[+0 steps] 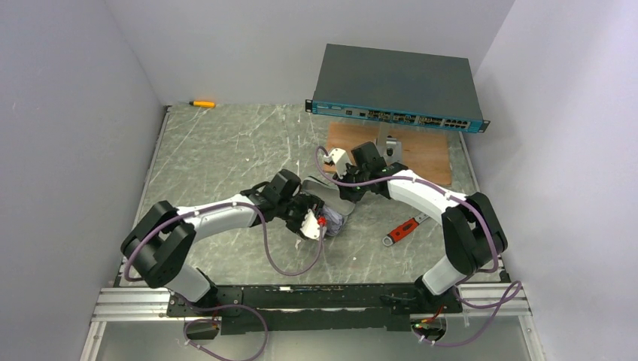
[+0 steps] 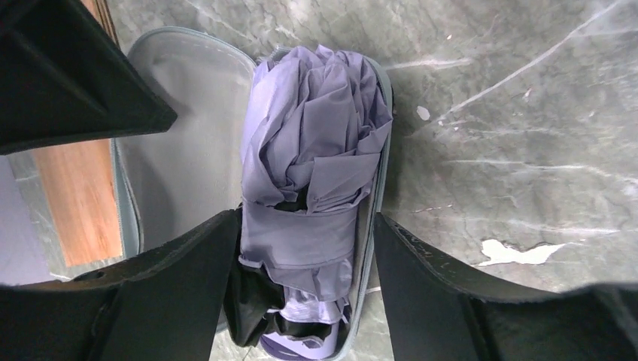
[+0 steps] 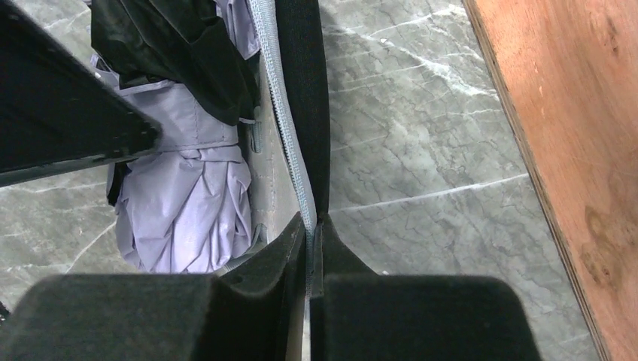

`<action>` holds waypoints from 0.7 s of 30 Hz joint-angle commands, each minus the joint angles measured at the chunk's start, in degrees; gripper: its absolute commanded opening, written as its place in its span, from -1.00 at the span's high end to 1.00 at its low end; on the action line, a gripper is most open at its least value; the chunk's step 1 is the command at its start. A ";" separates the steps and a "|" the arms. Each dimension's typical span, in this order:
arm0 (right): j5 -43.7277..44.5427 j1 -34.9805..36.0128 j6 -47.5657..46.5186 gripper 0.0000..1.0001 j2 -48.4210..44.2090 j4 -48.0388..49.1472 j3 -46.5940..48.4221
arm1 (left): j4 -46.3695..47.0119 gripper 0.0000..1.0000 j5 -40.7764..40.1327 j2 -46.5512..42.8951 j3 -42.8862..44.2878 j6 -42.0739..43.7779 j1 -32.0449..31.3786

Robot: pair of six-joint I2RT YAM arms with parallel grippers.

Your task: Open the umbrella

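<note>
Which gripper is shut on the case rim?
The right gripper, pinching the grey case rim. The left gripper stands open astride the folded umbrella.

Pale lilac umbrella [image 2: 308, 143] with black folds, grey case [image 2: 188, 150], grey white-veined marbled table [image 2: 527, 113], reddish-brown wooden board [image 3: 572, 150]

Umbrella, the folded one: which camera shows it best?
Left wrist: the umbrella lies folded in its open case, nearly whole, between the left gripper's open fingers. Right wrist shows one side, beside the case edge the right gripper pinches. From the top, arms hide most of it.
</note>
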 commanded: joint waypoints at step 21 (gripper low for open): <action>8.99 -1.06 -4.05 1.00 -8.98 2.70 -8.69 | -5.21 1.00 4.35 0.51 16.75 -13.85 -3.65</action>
